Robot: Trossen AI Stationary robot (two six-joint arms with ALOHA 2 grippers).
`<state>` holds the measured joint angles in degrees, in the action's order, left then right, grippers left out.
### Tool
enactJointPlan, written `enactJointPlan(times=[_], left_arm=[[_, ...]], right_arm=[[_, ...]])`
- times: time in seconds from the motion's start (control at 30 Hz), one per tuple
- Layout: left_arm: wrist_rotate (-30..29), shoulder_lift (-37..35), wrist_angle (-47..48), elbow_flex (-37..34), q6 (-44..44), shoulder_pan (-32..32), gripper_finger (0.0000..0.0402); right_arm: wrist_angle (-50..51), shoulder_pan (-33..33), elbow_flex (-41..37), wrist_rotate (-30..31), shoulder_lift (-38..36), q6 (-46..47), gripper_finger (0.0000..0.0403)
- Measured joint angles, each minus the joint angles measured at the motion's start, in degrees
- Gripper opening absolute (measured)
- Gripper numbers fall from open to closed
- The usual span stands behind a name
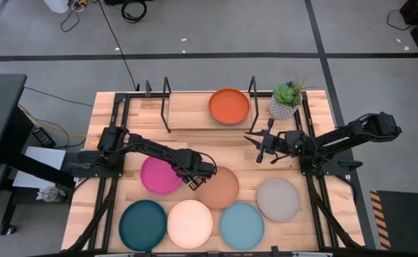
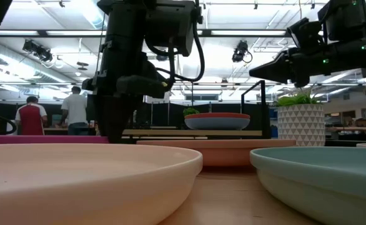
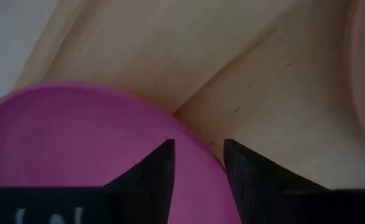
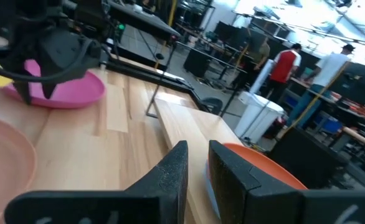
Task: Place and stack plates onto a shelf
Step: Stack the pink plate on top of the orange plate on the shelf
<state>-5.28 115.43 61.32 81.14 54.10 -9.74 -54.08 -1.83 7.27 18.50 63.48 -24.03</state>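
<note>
Left gripper (image 1: 192, 178) straddles the pink plate's (image 1: 157, 175) rim, fingers slightly parted, beside the terracotta plate (image 1: 218, 188). Right gripper (image 1: 257, 147), nearly closed and empty, hovers near the orange plate (image 1: 229, 106).

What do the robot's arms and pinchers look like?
Both arms are black and jointed, like thin bent sticks. The left gripper and right gripper each have two dark pointed fingers. Small green lights glow on the right arm.

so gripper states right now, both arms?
Left gripper: open, fingers either side of the pink plate rim, not clamped.
Right gripper: nearly closed, empty, hanging near the orange plate on the shelf.
</note>
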Motion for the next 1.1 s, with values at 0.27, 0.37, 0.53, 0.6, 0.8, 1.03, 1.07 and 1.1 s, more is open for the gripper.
enactJointPlan(times=[0.27,0.37,0.53,0.6,0.8,1.03,1.07,1.1], left_arm=[[1.1,0.1,0.2,0.0,0.1,0.3,0.0047],[3.7,0.1,0.1,0.0,-1.8,0.6,0.0015],[10.5,-0.3,0.2,0.1,-4.0,0.7,0.0012],[12.2,-0.8,0.5,0.4,-6.6,0.7,0.0011],[9.8,-3.9,1.8,7.6,-13.3,0.9,0.0010],[-3.5,-4.7,4.3,18.7,-26.1,1.2,0.0010],[-4.1,-4.7,4.2,19.7,-28.9,1.5,0.0010],[-4.6,-4.7,3.9,20.6,-31.9,1.8,0.0010]], right_arm=[[0.1,-0.2,0.0,-0.2,0.0,0.1,0.0071],[0.1,-0.2,0.0,-0.2,0.1,0.2,0.0071],[1.2,-0.2,0.0,-0.2,0.2,1.2,0.0071],[1.3,-0.2,0.0,-0.2,0.2,1.3,0.0071],[2.8,-0.2,0.0,-0.2,0.2,3.5,0.0071],[7.7,0.0,0.0,-0.7,0.2,8.3,0.0071],[8.1,0.2,0.0,-0.7,0.2,9.1,0.0071],[8.7,0.4,0.0,-0.7,0.2,9.9,0.0071]])
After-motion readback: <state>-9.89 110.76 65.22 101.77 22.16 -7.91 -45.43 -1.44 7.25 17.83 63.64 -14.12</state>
